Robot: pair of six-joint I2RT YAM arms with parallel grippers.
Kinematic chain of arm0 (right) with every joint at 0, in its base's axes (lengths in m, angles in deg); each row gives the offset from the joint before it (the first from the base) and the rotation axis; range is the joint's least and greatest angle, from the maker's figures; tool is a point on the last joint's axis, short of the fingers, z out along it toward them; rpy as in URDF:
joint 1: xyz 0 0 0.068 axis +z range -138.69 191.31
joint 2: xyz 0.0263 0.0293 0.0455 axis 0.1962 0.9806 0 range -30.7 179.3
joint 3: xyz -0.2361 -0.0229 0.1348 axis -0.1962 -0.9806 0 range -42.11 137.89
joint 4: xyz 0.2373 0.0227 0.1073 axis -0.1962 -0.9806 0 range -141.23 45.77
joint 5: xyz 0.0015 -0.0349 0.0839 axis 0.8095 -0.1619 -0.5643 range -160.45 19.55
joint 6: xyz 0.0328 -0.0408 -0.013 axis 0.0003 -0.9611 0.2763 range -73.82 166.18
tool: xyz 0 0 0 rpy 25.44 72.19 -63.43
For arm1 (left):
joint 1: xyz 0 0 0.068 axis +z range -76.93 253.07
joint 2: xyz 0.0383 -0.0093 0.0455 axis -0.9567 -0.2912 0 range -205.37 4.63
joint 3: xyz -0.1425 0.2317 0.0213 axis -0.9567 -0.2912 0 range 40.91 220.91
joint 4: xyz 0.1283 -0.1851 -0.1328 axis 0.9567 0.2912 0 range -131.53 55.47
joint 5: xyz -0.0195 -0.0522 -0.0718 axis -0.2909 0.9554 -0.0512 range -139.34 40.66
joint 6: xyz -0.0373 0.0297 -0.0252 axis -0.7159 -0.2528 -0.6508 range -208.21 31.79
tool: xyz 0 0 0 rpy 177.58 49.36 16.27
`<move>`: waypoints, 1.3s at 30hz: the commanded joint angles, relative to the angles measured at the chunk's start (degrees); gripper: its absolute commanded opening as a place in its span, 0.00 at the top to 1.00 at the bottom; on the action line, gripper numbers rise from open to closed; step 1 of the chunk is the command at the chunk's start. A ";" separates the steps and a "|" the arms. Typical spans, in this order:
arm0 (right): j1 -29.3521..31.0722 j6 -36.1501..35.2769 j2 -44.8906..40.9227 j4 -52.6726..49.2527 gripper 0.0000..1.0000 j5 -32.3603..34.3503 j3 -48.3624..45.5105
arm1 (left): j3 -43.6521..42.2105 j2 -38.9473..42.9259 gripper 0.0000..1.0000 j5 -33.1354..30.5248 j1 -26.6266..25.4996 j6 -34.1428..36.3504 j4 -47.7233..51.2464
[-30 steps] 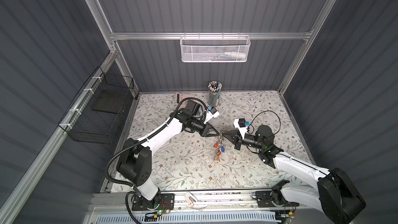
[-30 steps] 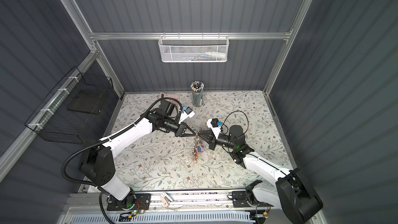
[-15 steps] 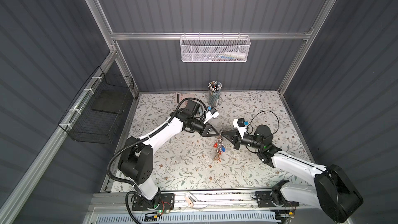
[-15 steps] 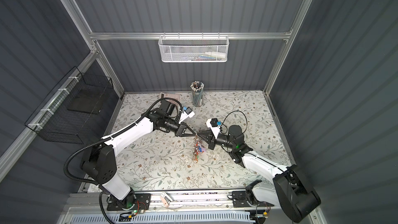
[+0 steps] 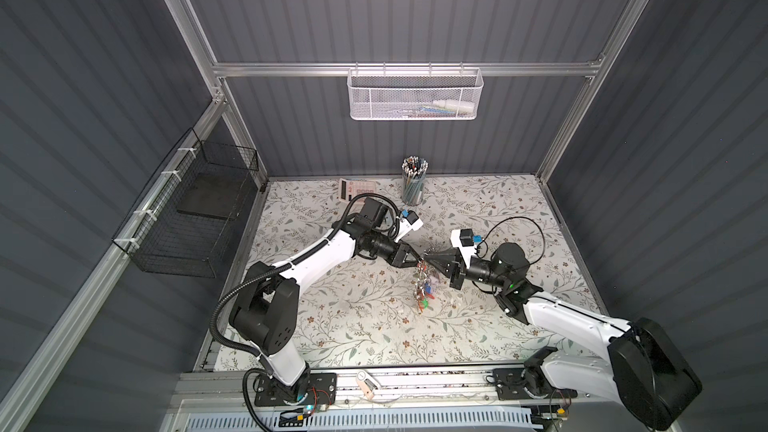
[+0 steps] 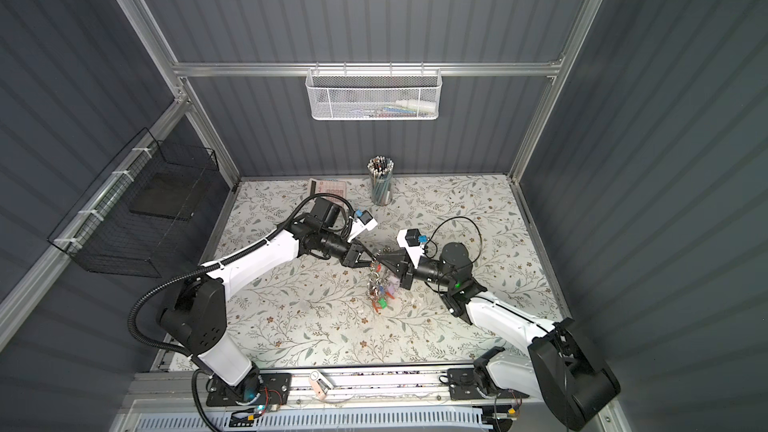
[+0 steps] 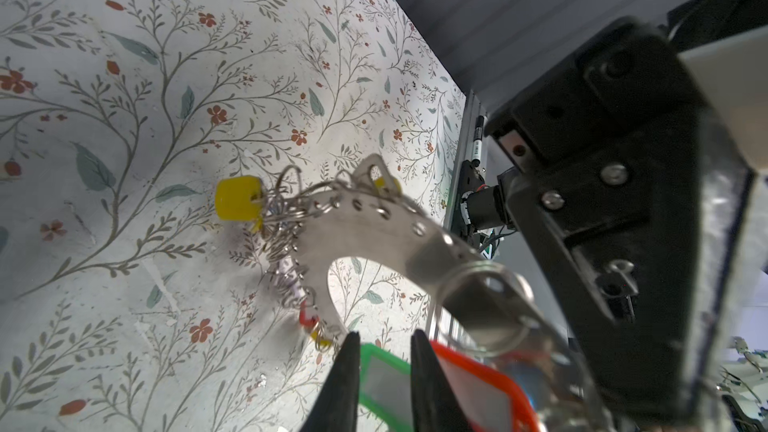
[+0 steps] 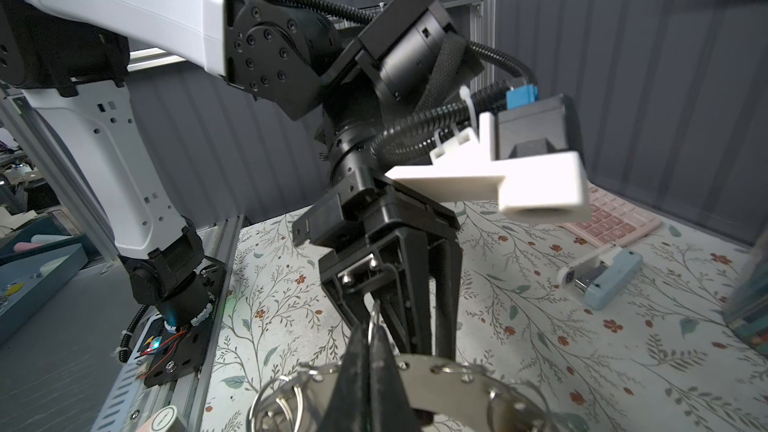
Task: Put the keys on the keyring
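**Keyring pinched on the right, left jaws slightly parted**

Floral-print tabletop [image 5: 353, 326] boxed in by dark grey slatted walls [image 5: 415, 14], with a cup of pens [image 5: 413, 184] and a pink calculator [image 5: 353, 192] along the back edge. Near the middle, tip to tip: left gripper [image 7: 384, 342] and right gripper [image 8: 370, 353]. Clamped in the right gripper, jaws fully closed with no gap: the large flat grey metal keyring [image 7: 374, 226], gripped by its rim and held up off the tabletop (shadow on the cloth beneath it in the left wrist view). Strung through small holes along its rim on tiny split rings [image 7: 332, 203]: the small silver keys [image 5: 422, 292], bunched and hanging below, with a yellow plastic tag [image 7: 237, 203], a green tag [image 7: 382, 382] and a red-orange tag [image 7: 478, 388] among them. Left gripper parted by a narrow gap, nothing clamped; green tag showing through that gap, touching the jaws or not impossible to tell. Contact of the lowest keys with the tabletop: likewise impossible to tell.
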 commanded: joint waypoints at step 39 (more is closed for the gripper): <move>-0.25 1.20 -0.37 4.57 1.00 -4.51 0.78 | -18.54 20.83 0.53 3.61 -0.37 11.21 -32.15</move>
